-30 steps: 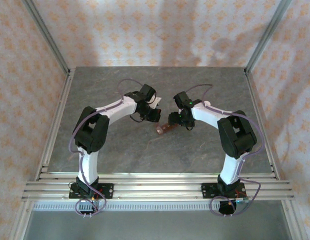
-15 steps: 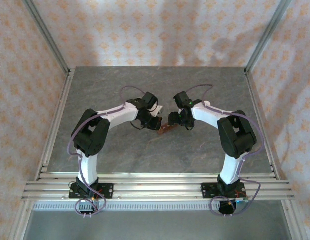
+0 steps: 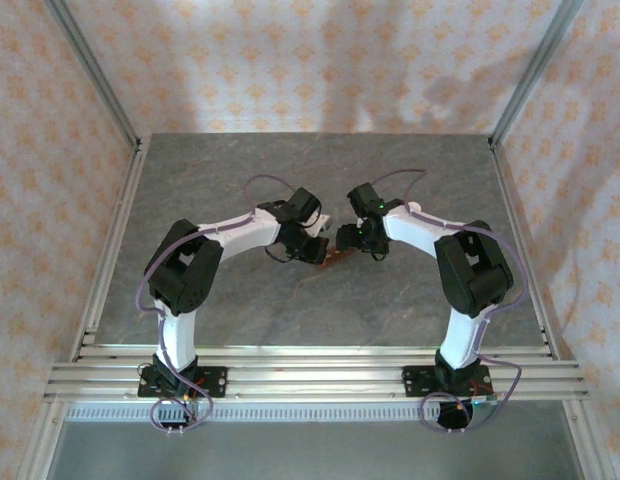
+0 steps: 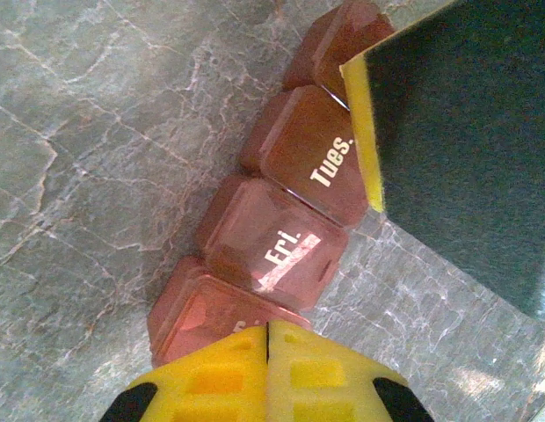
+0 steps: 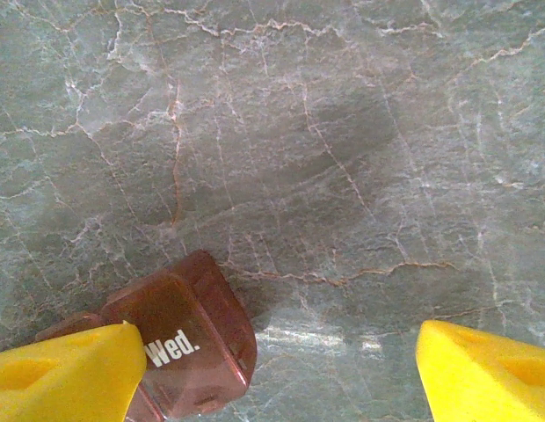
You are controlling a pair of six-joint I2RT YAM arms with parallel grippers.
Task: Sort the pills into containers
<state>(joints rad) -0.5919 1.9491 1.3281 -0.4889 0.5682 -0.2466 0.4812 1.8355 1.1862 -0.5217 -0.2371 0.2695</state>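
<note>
Left gripper (image 4: pixel 268 341): its yellow fingertips are pressing together with nothing between them, and I'm seeing them hanging right over the near end cell of the strip; I can't tell whether they are touching the lid.
Right gripper (image 5: pixel 281 345): it is standing spread wide and pinching nothing, with bare marbled grey table top (image 5: pixel 343 132) showing between its pads.
Pill organizer (image 4: pixel 281 220): the dark red-brown strip of day cells is lying flat on the table near the middle, between the two wrists.
Long axis: in the left wrist view it is running from lower left to upper right, from the end cell under my closed tips, past the Fri. cell (image 4: pixel 277 248) and the Tues. cell (image 4: pixel 318 158), to the far end.
Far end: the Wed. cell (image 5: pixel 186 338) is sitting just beside the right gripper's one finger (image 4: pixel 457 132), off to one side of the spread jaws rather than centred between them.
Nearer arm: each gripper is sitting at one end of the strip, so I'm judging neither clearly nearer.
Lids: every one I'm reading looks shut.
What the next move turns on: I'm judging that the strip needs steadying at one end while the other tool works a lid.
</note>
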